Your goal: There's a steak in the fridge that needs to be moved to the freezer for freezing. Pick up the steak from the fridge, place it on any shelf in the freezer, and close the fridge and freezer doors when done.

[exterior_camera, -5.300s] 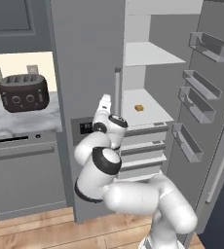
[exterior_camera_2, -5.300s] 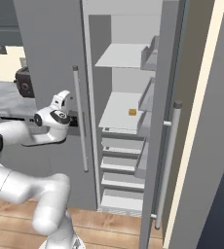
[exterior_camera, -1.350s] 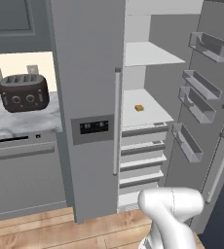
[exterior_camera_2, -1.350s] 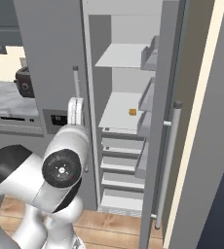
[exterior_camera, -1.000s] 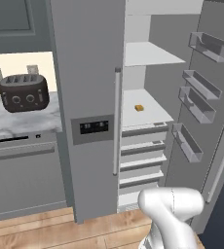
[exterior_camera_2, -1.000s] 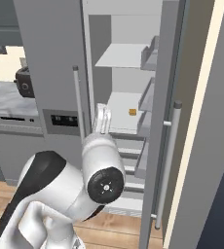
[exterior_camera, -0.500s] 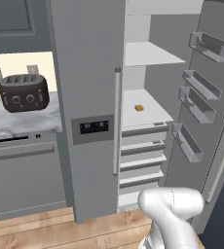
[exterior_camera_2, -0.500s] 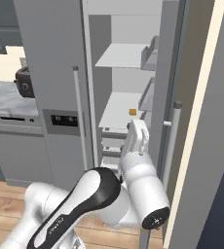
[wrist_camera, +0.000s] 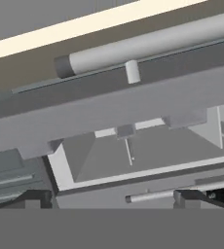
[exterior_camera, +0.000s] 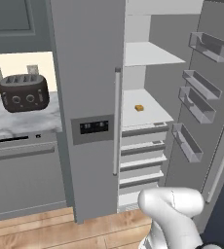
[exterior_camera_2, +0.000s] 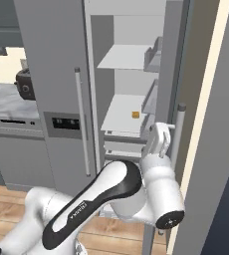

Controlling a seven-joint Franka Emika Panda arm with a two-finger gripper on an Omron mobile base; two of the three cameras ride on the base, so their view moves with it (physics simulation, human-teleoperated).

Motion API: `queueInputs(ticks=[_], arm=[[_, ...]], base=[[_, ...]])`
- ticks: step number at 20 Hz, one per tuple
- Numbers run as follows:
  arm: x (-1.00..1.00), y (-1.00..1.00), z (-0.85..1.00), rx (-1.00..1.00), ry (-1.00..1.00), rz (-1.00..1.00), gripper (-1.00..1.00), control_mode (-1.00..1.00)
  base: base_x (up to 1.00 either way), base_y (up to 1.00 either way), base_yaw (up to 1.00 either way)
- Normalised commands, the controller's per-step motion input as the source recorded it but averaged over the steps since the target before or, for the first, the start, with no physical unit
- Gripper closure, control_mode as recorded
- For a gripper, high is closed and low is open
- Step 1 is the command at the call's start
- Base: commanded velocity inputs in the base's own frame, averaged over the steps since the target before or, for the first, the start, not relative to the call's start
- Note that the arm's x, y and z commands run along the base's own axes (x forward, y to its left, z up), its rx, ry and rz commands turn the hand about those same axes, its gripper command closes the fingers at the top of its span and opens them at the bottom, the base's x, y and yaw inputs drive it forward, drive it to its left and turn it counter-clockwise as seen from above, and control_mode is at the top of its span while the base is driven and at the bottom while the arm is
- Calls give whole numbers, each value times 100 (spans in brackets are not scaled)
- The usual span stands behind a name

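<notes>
The fridge (exterior_camera: pixel 148 116) stands open, its white shelves and pull-out drawers showing; the steak is in view. On the middle shelf lies the steak, a small orange-brown piece (exterior_camera: pixel 140 107). The fridge door (exterior_camera: pixel 216 126) is swung wide to the right, clear bins on its inside. The freezer door (exterior_camera: pixel 84 73), with its dark dispenser panel, is shut, hiding the freezer. My gripper (exterior_camera_2: pixel 159 142) is open and empty, raised beside the fridge door's silver bar handle (exterior_camera_2: pixel 178 130). In the hand view that handle (wrist_camera: pixel 148 44) runs across the top, above my gripper (wrist_camera: pixel 115 199).
A dark toaster (exterior_camera: pixel 24 92) sits on the marble counter (exterior_camera: pixel 21 124) left of the unit, above a grey dishwasher front (exterior_camera: pixel 26 180). The freezer door's long handle (exterior_camera: pixel 117 121) hangs beside the open compartment. Wooden floor lies in front.
My arm has swung from the freezer door's handle at the left across to the open fridge door's handle at the right. Both doors stand as before.
</notes>
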Motion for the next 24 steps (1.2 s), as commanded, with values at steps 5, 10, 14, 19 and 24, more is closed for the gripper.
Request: queueInputs(ticks=[5,10,14,19,24], arm=[[10,-47,-9,-2,3,-13,-100,-100],[37,-48,-31,-1,0,-10,-100,-100],[38,-35,-39,0,0,-2,-100,-100],[18,-35,-35,0,0,0,-100,-100],[19,-8,-23,-2,3,-11,-100,-100]], base=[[0,0,0],[0,0,0],[0,0,0],[0,0,0],[0,0,0]])
